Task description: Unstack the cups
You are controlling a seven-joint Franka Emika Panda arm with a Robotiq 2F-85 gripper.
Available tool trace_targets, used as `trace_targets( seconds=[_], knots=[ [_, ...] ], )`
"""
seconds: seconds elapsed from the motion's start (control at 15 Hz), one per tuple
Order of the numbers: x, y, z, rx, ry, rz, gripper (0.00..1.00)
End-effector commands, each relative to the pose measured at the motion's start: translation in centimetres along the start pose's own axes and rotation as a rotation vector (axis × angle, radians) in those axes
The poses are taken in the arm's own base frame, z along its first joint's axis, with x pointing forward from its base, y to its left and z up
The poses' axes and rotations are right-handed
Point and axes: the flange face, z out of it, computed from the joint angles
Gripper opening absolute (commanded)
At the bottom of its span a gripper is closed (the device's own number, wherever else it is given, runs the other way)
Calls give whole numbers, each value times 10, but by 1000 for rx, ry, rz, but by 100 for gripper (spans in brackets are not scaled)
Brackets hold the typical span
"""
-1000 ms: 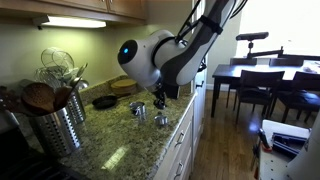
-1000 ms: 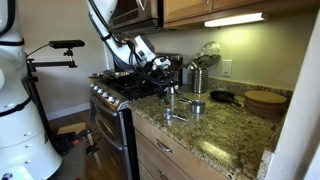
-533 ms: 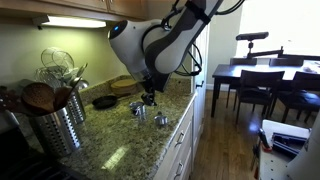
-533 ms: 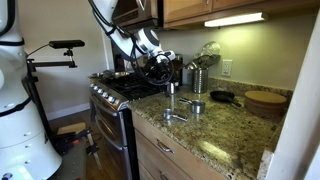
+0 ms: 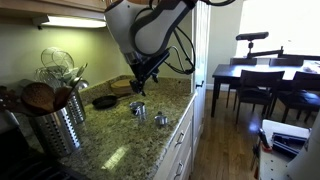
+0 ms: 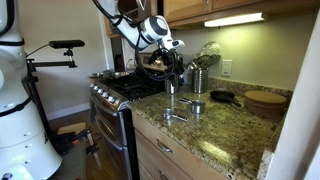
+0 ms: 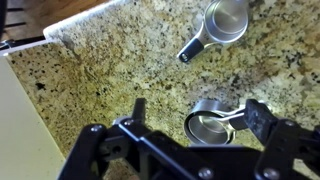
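Granite counter (image 5: 120,150) runs toward 12 o'clock in both exterior views (image 6: 225,135) and fills the wrist view (image 7: 110,60). Stove (image 6: 120,90) abuts the counter's 9 o'clock end in an exterior view. Arm (image 5: 145,28) comes in from 12 o'clock, bulky and white-jointed, and bends down over the counter; it also shows from the stove side (image 6: 135,20). Ribbed steel canister (image 5: 58,125), full of utensils, stands at 9 o'clock of the arm, well apart from it. Dark pan (image 5: 104,101) lies on the counter between the canister and the arm. Gripper (image 5: 137,88) hangs above the counter, touching nothing, and shows as a dark mass against the back wall (image 6: 172,70). In the wrist view the gripper (image 7: 198,106) has its fingers (image 7: 262,118) spread wide with nothing held. The cups (image 5: 139,109) sit on the granite just under the gripper, small and shiny, with a second bright piece (image 5: 160,119) at 4 o'clock of them. In an exterior view (image 6: 170,94) three shiny bits show close together, too small to tell whether any are nested. In the wrist view the top cup (image 7: 225,22) sits at 1 o'clock, mouth up, handle pointing to 7 o'clock. The bottom cup (image 7: 208,125) sits at 5 o'clock, mouth up, handle to 3 o'clock, lined up between the fingers. The two are apart, with bare granite between them.
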Motion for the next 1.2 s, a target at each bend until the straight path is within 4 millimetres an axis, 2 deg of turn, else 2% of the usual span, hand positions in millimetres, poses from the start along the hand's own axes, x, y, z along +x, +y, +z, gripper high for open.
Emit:
trace_targets(
  seconds=[0.0, 0.33, 0.6, 1.13],
  knots=[
    [17, 11, -10, 91, -6, 96, 100],
    [35, 11, -11, 208, -24, 239, 100],
    [44, 8, 1, 272, -42, 351, 100],
    [54, -8, 33, 286, -95, 498, 100]
  ],
)
